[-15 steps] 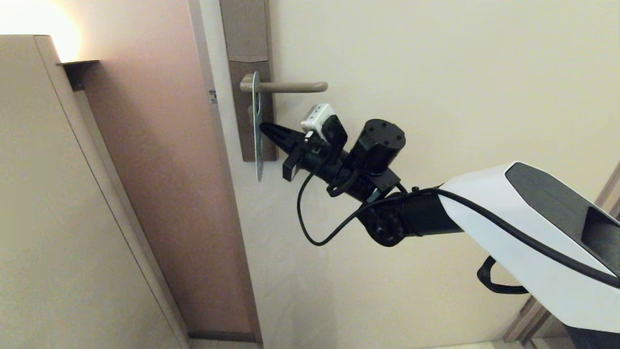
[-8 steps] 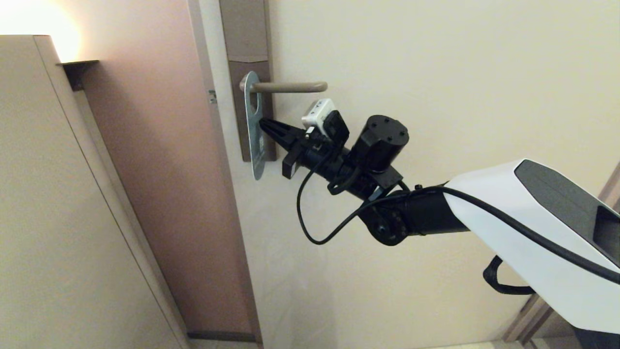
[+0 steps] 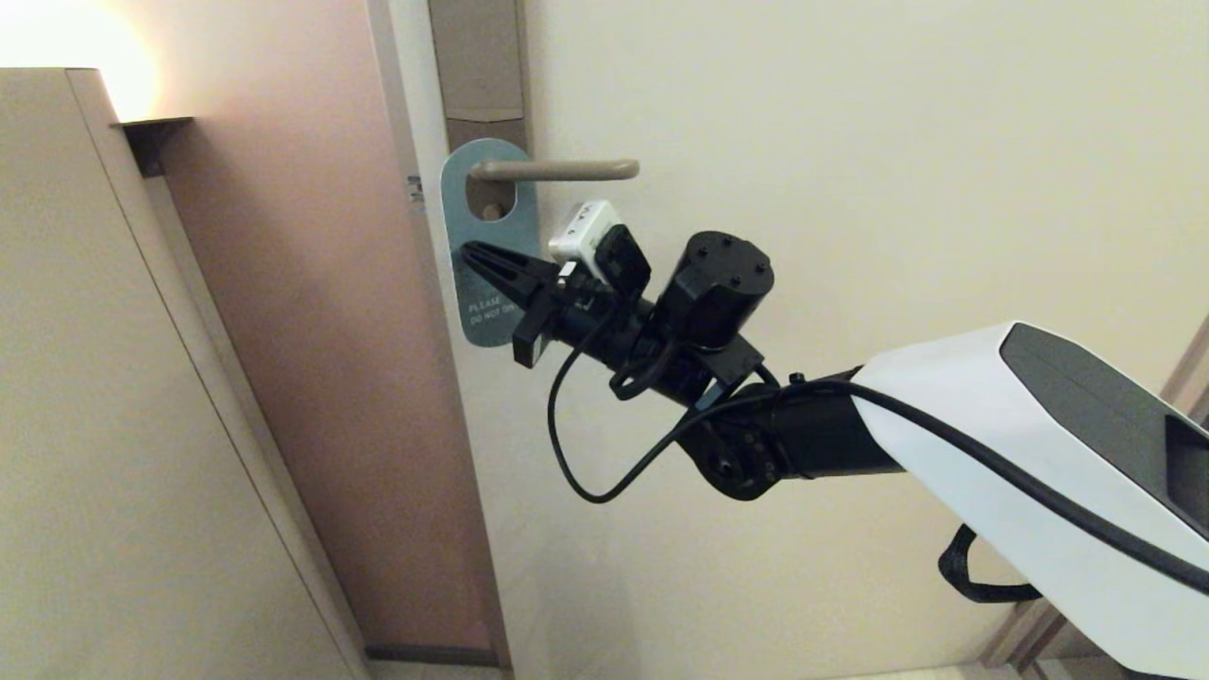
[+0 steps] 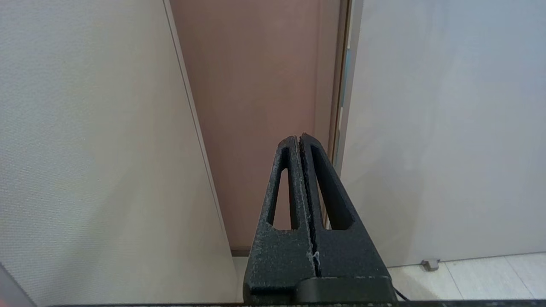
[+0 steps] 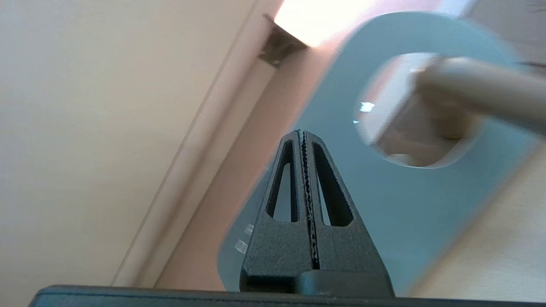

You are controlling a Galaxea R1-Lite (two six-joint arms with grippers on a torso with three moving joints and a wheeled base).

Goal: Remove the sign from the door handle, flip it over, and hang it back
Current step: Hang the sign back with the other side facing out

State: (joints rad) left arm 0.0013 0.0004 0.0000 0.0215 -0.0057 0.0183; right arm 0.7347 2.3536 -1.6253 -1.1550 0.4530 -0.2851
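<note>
Left gripper [image 4: 300,138] jaws pressed together, facing door [image 4: 443,128].

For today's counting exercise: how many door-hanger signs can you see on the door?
1: a flat blue rounded-oblong card sign, hanging by its oval hole on the slim beige metal lever handle. None seems hidden.

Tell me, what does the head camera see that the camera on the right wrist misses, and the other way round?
Only the head view shows much of the right arm, the brown backplate above the handle, and the sign's white lettering.

Only the right wrist view shows, up close, the right gripper with its two fingers pressed together, its tip in front of the blue face.

Both show the blue sign hanging with its oval hole around the door handle, the gripper shut in front of it, and the lamp glow above the cabinet.
</note>
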